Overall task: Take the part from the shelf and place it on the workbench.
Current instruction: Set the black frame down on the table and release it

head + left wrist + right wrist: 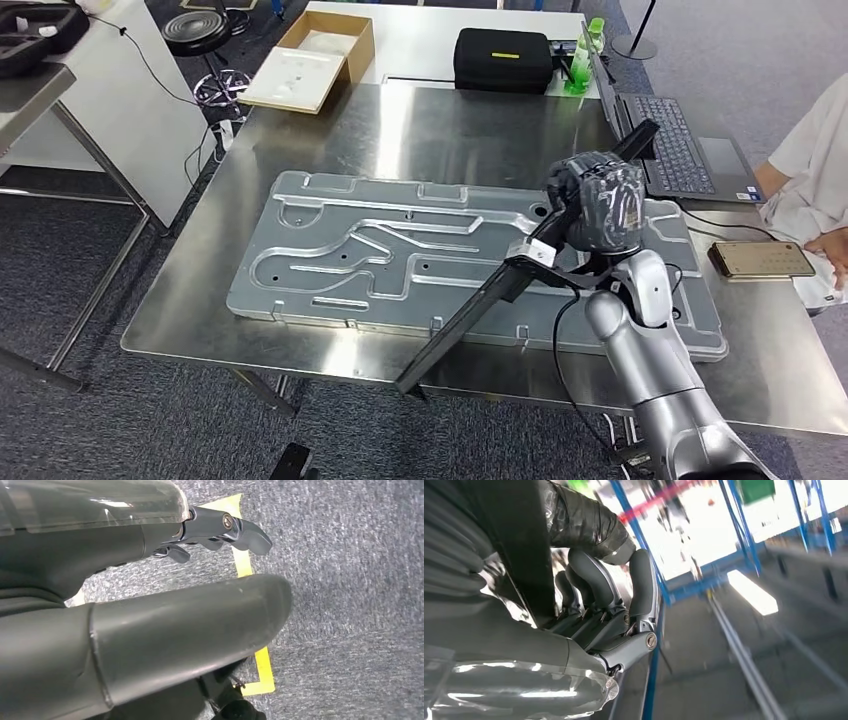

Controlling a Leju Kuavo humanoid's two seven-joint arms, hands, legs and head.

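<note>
The part is a long black bar (470,320). My right hand (598,205) grips it near its upper end and holds it tilted above the steel workbench (400,130). Its lower end hangs past the bench's front edge and its upper end points toward the laptop. In the right wrist view my hand (614,605) has its fingers curled around the dark bar (519,545). In the left wrist view my left hand (150,580) hangs over grey carpet, fingers apart and holding nothing.
A large machined aluminium plate (350,260) covers most of the bench under the bar. A laptop (690,150) and a phone (762,260) lie at the right, where a person (810,170) sits. A black case (503,58), a green bottle (580,60) and a cardboard box (315,60) stand behind.
</note>
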